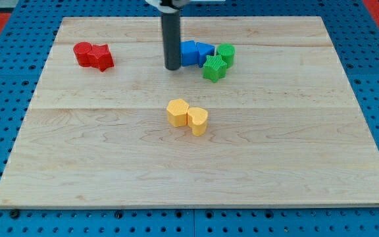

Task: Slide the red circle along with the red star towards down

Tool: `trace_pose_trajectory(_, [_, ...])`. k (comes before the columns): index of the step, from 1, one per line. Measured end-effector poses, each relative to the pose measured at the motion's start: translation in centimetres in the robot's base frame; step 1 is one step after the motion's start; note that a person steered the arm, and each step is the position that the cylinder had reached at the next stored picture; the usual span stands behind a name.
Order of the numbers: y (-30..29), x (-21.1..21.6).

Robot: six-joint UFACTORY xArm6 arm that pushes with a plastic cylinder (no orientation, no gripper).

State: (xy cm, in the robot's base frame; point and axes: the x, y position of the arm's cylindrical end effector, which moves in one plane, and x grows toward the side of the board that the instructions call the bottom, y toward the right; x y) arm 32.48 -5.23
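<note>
The red circle [82,53] and the red star [102,57] lie touching each other at the view's upper left of the wooden board [110,171], the circle on the left. My tip [172,68] stands on the board near the top centre, well to the right of the red pair. It is just left of a blue block [189,52] and may touch it.
A second blue block [204,50] sits right of the first. A green circle [226,52] and a green star [214,68] lie beside them. A yellow hexagon-like block [177,112] and a yellow heart [198,121] sit at the board's centre.
</note>
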Motion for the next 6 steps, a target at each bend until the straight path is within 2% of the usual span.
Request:
trace_pose_trajectory(1, [-3.7, -2.7])
trace_pose_trajectory(3, [-7.6, -6.3])
trace_pose_trajectory(4, [-7.7, -6.3])
trace_pose_trajectory(6, [-16.3, -6.3])
